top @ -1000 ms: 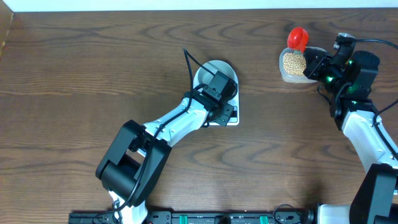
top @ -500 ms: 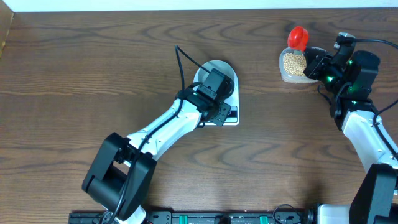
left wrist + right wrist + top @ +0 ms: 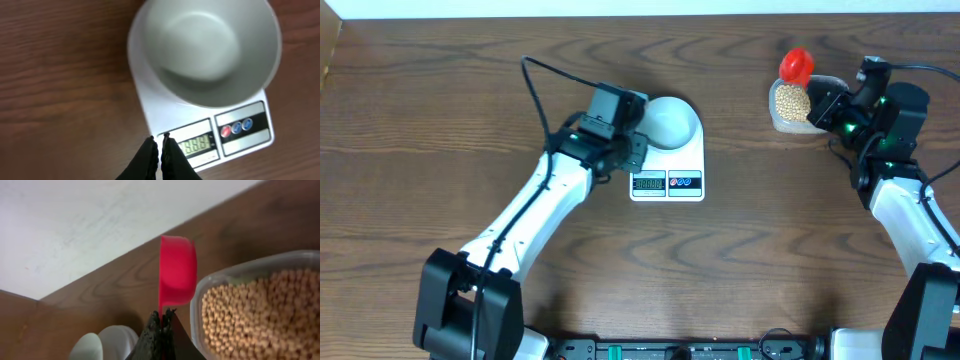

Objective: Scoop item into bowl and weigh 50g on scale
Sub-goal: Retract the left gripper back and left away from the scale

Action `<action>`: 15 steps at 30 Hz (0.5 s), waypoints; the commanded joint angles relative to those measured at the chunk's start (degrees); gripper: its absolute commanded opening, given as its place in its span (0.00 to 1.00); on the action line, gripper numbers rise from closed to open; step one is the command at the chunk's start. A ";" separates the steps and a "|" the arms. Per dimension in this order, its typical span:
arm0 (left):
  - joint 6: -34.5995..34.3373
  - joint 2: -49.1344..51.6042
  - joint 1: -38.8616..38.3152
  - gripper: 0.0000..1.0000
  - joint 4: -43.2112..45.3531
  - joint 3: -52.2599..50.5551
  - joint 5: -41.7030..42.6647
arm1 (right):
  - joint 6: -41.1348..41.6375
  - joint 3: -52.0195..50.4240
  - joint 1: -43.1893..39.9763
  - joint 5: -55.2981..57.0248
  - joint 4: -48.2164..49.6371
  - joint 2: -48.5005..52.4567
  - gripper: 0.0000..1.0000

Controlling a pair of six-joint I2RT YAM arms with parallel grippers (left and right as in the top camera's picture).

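**Two closed grippers, an empty bowl on the scale**

Both arms reach out over the brown wooden table (image 3: 440, 100). The left gripper (image 3: 160, 148) has its two dark fingers pressed together with nothing between them. It hangs just above the near left corner of the scale (image 3: 692, 160), beside the small grey display (image 3: 649, 183). The digits on that display are too blurred to read. Three round buttons (image 3: 684, 182) sit just right of the display.

The bowl (image 3: 672, 120) stands upright on the far part of the scale, and its pale inside is bare (not one bean in it). Its rim reaches roughly to the scale's side edges.

Well apart from this, at the far right of the table, a clear plastic tub (image 3: 790, 128) holds the beans (image 3: 792, 100). They are small, round and tan-yellow, and they are heaped close to the rim. The right gripper (image 3: 162, 316) is clamped on the thin handle of a red scoop (image 3: 176, 270). The scoop's cup is tilted on edge just beyond the tub's far left corner. From the right wrist view it looks to be above the table rather than inside the tub. Whether the cup touches the tub's wall cannot be told. No beans show in the scoop.
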 commanded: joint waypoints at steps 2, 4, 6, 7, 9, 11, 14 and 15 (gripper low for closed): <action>0.48 -0.35 2.54 0.27 0.00 1.07 -0.13 | 1.95 0.96 0.37 -2.45 -0.22 -0.07 0.01; 0.52 -0.33 2.54 0.63 0.00 1.07 -0.13 | 1.73 0.96 0.52 -1.97 0.33 -0.07 0.01; 0.55 -0.31 2.54 0.98 -0.04 1.05 -0.15 | 1.73 0.96 0.68 -1.81 1.40 -0.07 0.01; 0.55 -0.31 2.54 0.98 -0.04 0.96 -0.15 | 1.73 0.96 0.68 -1.84 1.88 -0.07 0.01; 0.50 -0.31 2.54 0.98 -0.33 0.85 -0.11 | 1.73 0.96 0.68 -1.79 2.89 -0.04 0.01; 0.35 -0.33 2.47 0.98 -1.36 0.85 -0.13 | 1.73 0.96 0.68 -1.77 3.61 -0.04 0.01; 6.62 -1.03 2.97 0.98 -4.04 0.90 0.66 | 1.73 0.96 0.68 -1.81 3.69 -0.04 0.01; 11.04 -1.53 3.21 0.98 -5.38 0.98 2.16 | 1.73 0.96 0.68 -1.81 3.65 -0.04 0.01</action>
